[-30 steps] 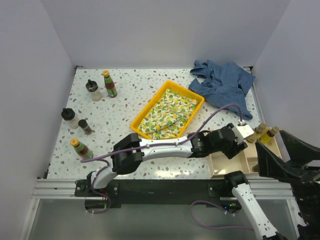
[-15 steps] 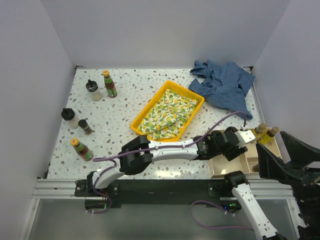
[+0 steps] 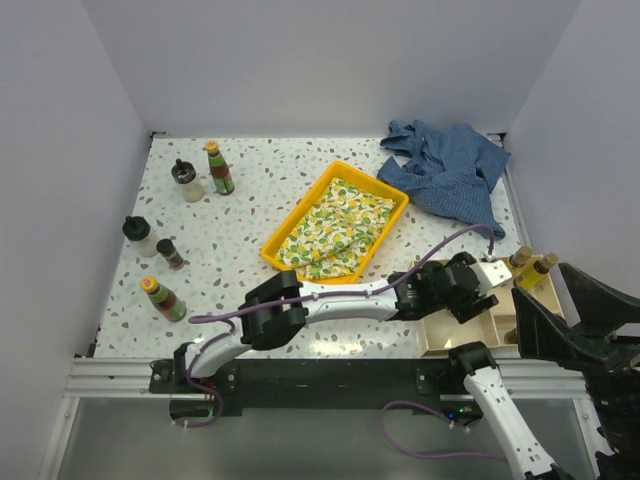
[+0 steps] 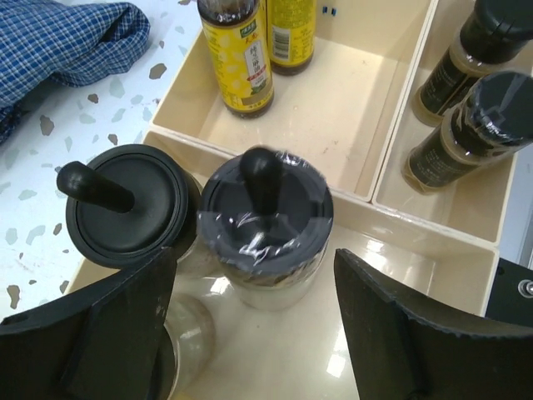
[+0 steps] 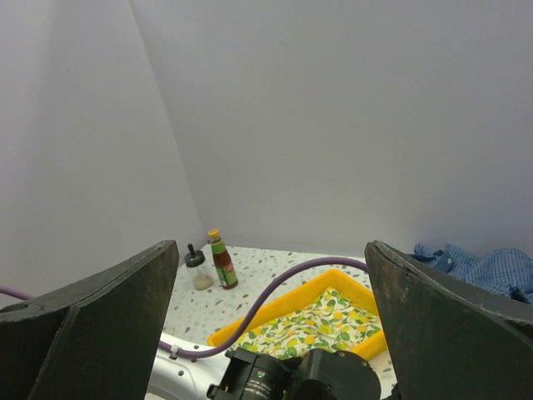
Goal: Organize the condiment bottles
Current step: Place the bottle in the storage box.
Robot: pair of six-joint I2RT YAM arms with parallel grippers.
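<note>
Straddling jar (image 4: 265, 212), L gripper (image 4: 255, 257) seemingly clear.

Two squat clear jars (image 4: 265, 217) with black knob lids stand side by side in one part of a box (image 4: 391, 218). Two amber bottles (image 4: 237, 58) and two dark bottles (image 4: 475, 125) stand in other parts. Five more, one a green bottle (image 3: 219, 168), stand far off on the left.

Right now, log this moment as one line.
left gripper: open, astride wrapped jar | wrapped jar: standing in organizer tray beside second black-lidded jar | right gripper: open, empty
</note>
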